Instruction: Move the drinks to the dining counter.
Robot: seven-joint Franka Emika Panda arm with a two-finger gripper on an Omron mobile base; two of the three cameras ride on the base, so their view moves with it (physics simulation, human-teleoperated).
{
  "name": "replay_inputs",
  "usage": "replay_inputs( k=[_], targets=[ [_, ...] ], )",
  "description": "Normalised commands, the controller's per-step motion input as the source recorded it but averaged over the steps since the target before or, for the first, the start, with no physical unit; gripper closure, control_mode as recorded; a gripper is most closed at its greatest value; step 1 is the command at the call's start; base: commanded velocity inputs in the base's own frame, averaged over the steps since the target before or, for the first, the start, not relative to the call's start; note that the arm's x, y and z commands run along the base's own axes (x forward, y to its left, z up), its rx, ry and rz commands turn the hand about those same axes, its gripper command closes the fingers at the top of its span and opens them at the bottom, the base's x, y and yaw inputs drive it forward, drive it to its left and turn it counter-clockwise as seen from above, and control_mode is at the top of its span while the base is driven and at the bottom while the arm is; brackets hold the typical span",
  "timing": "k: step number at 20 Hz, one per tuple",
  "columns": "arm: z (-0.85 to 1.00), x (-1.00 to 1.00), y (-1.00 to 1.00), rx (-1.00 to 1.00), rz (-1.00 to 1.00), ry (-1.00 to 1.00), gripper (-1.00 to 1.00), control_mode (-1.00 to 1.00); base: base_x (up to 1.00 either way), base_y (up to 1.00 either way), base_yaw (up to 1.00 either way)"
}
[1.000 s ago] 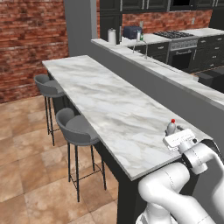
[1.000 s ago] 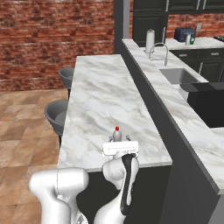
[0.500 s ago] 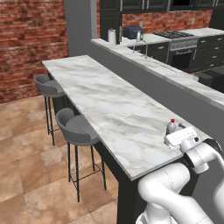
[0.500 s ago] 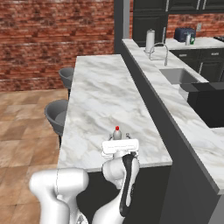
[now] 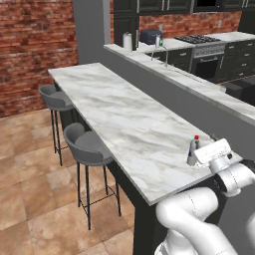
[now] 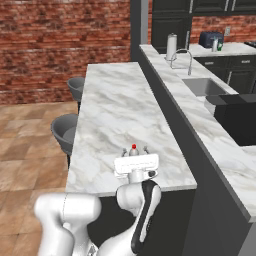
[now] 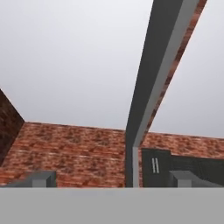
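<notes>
So at this point the slim bottle with the red cap (image 5: 193, 151) was standing upright on the dining counter (image 5: 114, 107), right near its close end, just in front of the gripper (image 6: 135, 150) on the far side of the hand. From the right base camera its red cap poked up between the two fingertips, so it sat pretty much dead centre between the jaws. The bottle's long axis was vertical and the hand was pointing mostly forward across it, tilted upward; the hand camera was looking at ceiling and brick wall, not the bottle. The jaws were spread as wide as they go. I couldn't make out any pad touching the bottle, so I read it as released, not held.

Versus a second earlier, only the hand had moved: bottle in the same spot, hand backed away from it and tilted up, jaws equally wide. My guess was the next move would be backing straight away without clipping the bottle.
</notes>
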Motion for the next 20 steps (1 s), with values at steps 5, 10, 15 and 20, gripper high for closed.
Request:
replay_inputs(
  k=[5,10,15,20],
  targets=[
    [1.00,-0.60,-0.14,0.00,-0.02,0.07,-1.00,-1.00,0.00,0.00,0.00],
    [1.00,-0.74,-0.19,0.00,-0.05,0.35,-1.00,-1.00,0.00,0.00,0.00],
    [0.99,-0.80,-0.22,0.00,-0.10,0.57,-1.00,-1.00,0.00,0.00,0.00],
    [0.83,-0.85,-0.05,0.00,-0.10,0.67,-1.00,-1.00,0.00,0.00,0.00]
  ],
)
